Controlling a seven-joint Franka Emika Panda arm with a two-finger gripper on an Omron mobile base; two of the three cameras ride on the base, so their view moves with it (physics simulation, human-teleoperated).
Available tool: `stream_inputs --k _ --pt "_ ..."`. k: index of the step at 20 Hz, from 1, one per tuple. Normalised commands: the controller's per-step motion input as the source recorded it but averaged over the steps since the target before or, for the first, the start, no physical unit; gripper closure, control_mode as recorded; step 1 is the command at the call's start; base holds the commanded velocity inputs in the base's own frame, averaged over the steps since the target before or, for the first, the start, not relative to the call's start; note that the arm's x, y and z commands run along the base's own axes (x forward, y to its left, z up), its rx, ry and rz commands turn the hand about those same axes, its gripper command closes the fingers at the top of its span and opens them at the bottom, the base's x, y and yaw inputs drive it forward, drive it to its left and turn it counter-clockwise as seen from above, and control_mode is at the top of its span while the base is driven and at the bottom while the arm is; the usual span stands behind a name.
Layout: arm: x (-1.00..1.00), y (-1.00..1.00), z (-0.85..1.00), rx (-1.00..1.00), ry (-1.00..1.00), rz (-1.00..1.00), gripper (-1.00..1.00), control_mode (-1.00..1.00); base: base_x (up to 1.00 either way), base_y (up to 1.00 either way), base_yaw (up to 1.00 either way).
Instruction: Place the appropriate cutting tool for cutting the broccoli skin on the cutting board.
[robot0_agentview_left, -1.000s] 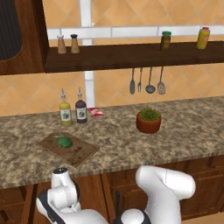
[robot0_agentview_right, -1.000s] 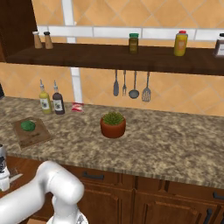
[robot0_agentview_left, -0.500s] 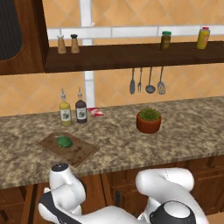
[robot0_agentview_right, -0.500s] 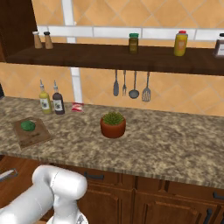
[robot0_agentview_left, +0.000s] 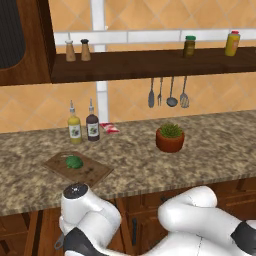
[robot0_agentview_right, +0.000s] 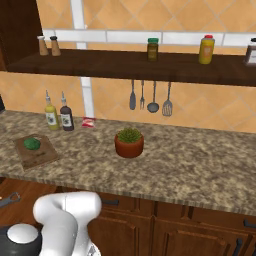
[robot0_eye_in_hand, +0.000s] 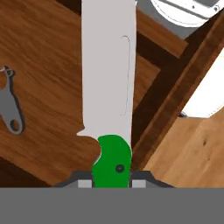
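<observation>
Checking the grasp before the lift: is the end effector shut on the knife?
Shut on it: the end effector fingers flank the knife's green handle.

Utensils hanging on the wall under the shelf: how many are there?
4, in a row: a spatula at the left, then a fork, a ladle and a slotted turner at the right. None looks hidden.

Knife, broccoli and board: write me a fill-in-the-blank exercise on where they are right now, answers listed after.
1. The gripper is shut on the knife by its ____ handle.
2. The broccoli lies on the ____.
3. The grey peeler lies on a ____ wooden surface beside the blade.
4. The potted plant stands on the counter in a ____ pot.

Missing words: green; cutting board; brown; terracotta
</observation>
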Motion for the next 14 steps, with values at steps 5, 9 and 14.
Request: stream_inputs --k 5,9,14 --pt "-0.24 -0.26 1.0 -0.11 0.0 -0.22 1.0 -1.0 0.0 0.0 0.0" --pt "0.17 -0.15 1.0 -0.17 0.0 -0.15 1.0 -1.0 0.0 0.0 0.0" --pt "0.74 -0.02 1.0 -0.19 0.12 -0.01 1.0 -1.0 0.0 0.0 0.0"
